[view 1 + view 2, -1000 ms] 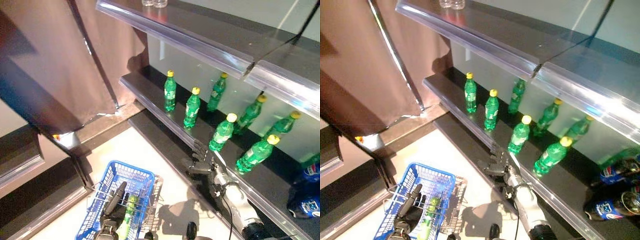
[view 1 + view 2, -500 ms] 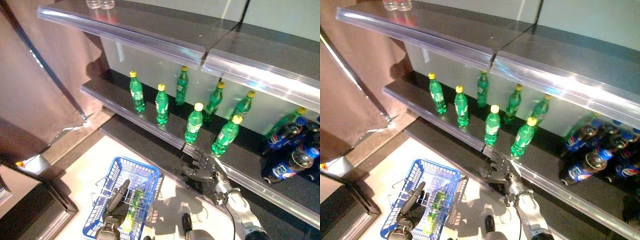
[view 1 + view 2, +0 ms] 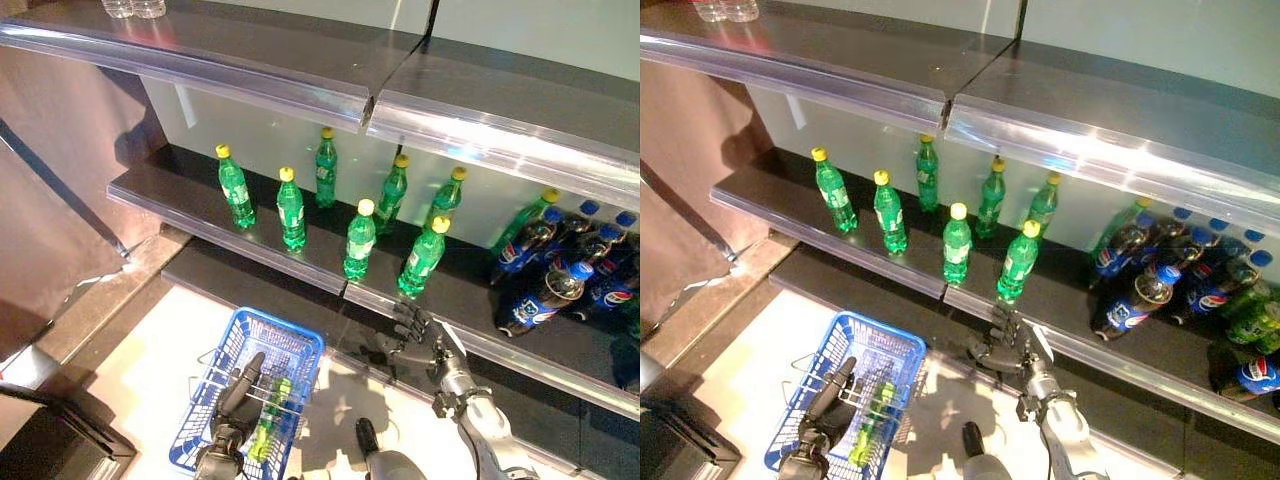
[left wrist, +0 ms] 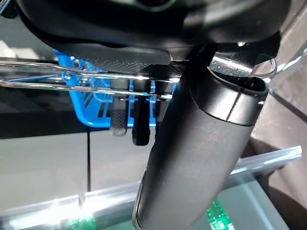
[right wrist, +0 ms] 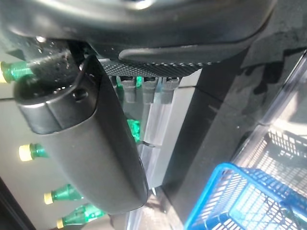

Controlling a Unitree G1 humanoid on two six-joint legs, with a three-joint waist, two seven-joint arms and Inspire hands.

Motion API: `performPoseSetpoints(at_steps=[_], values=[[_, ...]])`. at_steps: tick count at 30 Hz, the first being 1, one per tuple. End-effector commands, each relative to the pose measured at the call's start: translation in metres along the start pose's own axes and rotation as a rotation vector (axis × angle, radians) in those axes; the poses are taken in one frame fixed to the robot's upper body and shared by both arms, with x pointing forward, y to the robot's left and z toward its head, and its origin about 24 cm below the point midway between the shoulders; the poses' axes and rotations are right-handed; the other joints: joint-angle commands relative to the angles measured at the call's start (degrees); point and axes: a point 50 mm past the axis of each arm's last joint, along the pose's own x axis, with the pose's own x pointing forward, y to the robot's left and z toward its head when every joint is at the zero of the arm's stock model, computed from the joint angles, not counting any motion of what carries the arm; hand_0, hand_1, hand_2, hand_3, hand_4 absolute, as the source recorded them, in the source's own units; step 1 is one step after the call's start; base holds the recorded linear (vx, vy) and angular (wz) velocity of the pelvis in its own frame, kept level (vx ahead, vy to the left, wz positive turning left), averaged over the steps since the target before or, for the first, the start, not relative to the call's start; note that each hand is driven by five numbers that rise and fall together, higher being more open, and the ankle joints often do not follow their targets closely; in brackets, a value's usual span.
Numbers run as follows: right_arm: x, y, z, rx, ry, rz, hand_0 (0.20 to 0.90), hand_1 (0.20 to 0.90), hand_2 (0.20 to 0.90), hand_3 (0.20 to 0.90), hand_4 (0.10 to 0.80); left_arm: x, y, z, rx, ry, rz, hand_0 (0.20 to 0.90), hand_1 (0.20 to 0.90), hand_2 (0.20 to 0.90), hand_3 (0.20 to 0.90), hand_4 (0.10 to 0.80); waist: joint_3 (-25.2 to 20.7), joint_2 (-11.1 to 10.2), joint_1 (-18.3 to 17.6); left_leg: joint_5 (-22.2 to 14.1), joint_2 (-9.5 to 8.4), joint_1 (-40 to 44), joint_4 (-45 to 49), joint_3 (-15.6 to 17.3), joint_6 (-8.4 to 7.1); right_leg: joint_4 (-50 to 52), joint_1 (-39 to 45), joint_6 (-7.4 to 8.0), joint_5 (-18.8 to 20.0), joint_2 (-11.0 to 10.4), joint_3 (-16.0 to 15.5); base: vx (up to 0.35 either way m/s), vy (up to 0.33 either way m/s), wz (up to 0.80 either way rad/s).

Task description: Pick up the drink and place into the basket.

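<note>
Green bottles [image 3: 359, 242] with yellow caps stand in two rows on the middle shelf [image 3: 180, 200]. My right hand [image 3: 415, 335] is open and empty, its fingers straight, just below the shelf's front edge under the nearest green bottle [image 3: 422, 260]. In the right wrist view its fingers [image 5: 144, 86] point at the shelf edge with green bottles beyond. My left hand [image 3: 235, 400] is shut on the wire handles [image 4: 96, 81] of the blue basket [image 3: 290, 350], which hangs low at the left. A green bottle [image 3: 268, 415] lies inside the basket.
Dark cola bottles [image 3: 560, 270] with blue labels crowd the shelf's right end. An upper shelf [image 3: 300, 70] overhangs the bottles and bears clear glasses [image 3: 135, 8] at its far left. A brown curtain [image 3: 50, 200] hangs at the left. A dark lower ledge [image 3: 260, 285] runs under the shelf.
The camera has swung to the right, so the cola bottles have come into view. My right hand stays open under the shelf edge. The basket still hangs from my left hand.
</note>
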Motion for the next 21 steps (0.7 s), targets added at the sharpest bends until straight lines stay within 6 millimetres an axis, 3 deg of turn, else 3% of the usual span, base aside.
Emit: performPoseSetpoints(at_steps=[1,21], values=[[0.010,-0.005,0.070,0.040,-0.374,-0.044,0.900,0.900,0.900,0.900,0.800,0.027,-0.083,0.053,0.071,-0.214,-0.415,0.300,0.300,0.300,0.200,0.100,-3.65,2.01,-0.09,-3.70,-3.01,-7.96,9.09,-5.86,3.68,5.21,0.55,-0.46,-4.72,1.04,-1.09,0.062,-0.008,-0.02],[-0.015,-0.053,0.100,-0.007,-0.576,-0.408,0.900,0.900,0.900,0.900,0.800,0.016,-0.063,0.065,0.057,-0.248,-0.339,0.300,0.300,0.300,0.200,0.100,-3.03,2.45,0.66,-1.76,-2.27,-6.97,4.65,-6.75,3.68,4.32,0.95,-0.23,-5.03,1.43,-3.35,0.038,-0.018,0.01]])
